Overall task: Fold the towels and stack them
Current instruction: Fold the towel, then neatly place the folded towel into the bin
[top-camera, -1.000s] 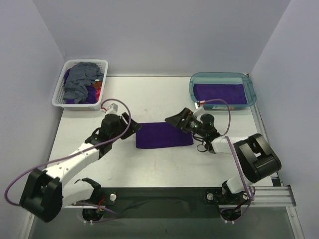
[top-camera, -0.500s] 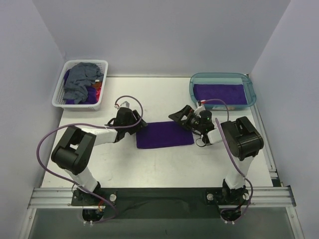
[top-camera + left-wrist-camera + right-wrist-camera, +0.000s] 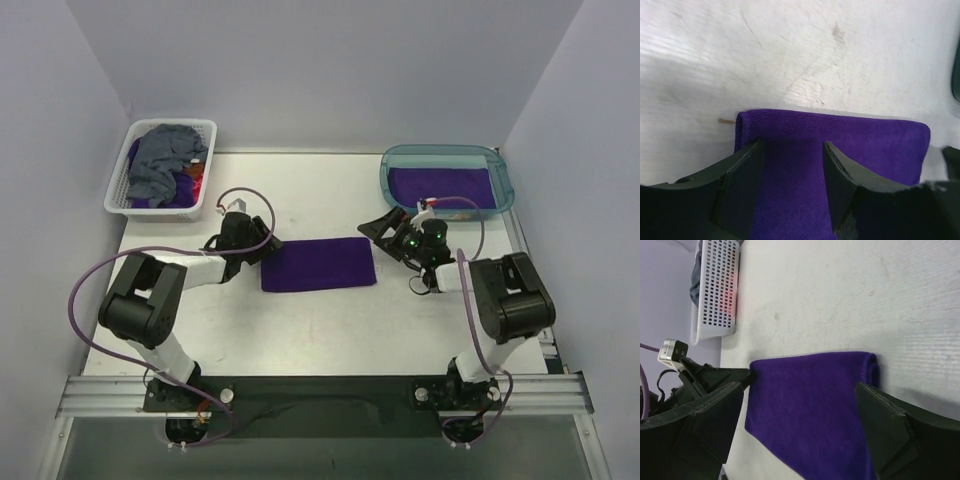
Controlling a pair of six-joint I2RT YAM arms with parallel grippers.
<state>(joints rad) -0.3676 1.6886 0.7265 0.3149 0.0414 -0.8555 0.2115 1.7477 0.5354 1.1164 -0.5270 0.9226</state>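
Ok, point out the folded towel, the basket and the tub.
Folded towel [image 3: 318, 264], top view, middle of its upper face.
Basket [image 3: 152, 213], top view, near wall.
Tub [image 3: 440, 149], top view, far rim.

The table [image 3: 320, 330] in front of me has a white top, scuffed and faintly scratched. One purple towel [image 3: 318, 264] lies flat near its middle, folded into a neat oblong with the long side running left to right. At the far left corner stands a white lattice basket [image 3: 113, 190]. A teal translucent tub [image 3: 384, 180] stands at the far right, well apart from it.
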